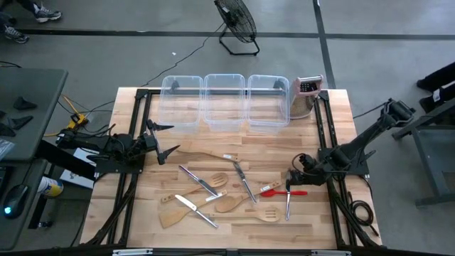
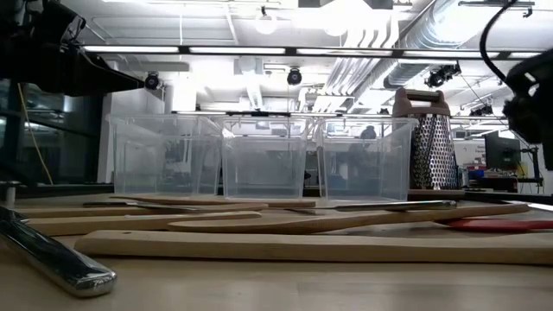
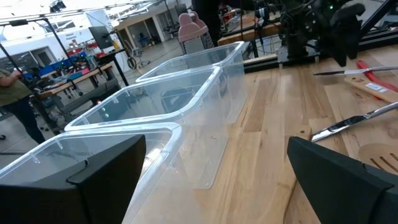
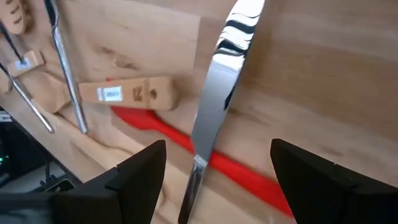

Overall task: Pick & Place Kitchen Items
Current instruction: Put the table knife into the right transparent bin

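Slim kitchen items lie scattered on the wooden table [image 1: 142,213]: pale wooden spoons and spatulas [image 1: 217,181], metal knives [image 1: 195,179]. A silver knife [image 4: 211,106] lies across a red spatula [image 4: 242,174], beside a labelled wooden handle [image 4: 130,93]. My right gripper [image 1: 292,178] hangs open over that knife, slanting downward, one finger on either side of it and clear of it. My left gripper [image 1: 169,139] waits open and level at the table's left, facing the tubs.
Three clear plastic tubs [image 1: 225,99] stand in a row along the far edge, with an upright metal box grater [image 1: 306,96] to their right. Dark rails [image 1: 323,135] run along both sides of the table. A fan [image 1: 237,25] stands on the floor beyond.
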`<state>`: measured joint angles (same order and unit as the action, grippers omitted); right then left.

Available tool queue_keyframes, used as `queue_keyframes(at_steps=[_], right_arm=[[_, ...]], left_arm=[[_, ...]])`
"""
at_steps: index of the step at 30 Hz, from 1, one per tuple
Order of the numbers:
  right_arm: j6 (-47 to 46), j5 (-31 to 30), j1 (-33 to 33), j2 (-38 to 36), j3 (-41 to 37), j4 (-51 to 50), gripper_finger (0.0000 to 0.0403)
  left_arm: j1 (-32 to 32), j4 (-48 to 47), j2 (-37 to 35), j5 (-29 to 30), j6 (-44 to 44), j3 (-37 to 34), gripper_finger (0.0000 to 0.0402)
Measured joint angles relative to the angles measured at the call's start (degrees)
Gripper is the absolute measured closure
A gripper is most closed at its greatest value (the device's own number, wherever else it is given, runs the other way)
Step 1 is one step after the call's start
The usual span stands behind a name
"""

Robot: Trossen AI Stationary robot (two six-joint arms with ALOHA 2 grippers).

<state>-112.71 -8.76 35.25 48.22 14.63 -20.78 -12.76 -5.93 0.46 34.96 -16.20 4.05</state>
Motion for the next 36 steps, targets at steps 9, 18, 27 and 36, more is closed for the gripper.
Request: queue_keyframes(at_steps=[9,18,27,36], right_arm=[[1.84,-2.49,2.35,-0.19,-3.43,5.04,0.0119],[4.40,-4.66,2.20,0.61,-5.37,10.05,0.0119],[6.24,-6.27,0.68,4.85,-5.37,15.31,0.0119],[7.25,-6.57,-1.07,12.28,-5.19,23.91,0.0119]], left_arm=[[-0.01,0.00,0.00,0.00,0.00,0.02,0.0014],[-0.02,0.00,-0.01,0.02,0.01,0.02,0.0014],[0.00,-0.01,-0.01,0.00,0.01,0.01,0.0014],[-0.01,0.00,-0.01,0.02,-0.01,0.02,0.0014]])
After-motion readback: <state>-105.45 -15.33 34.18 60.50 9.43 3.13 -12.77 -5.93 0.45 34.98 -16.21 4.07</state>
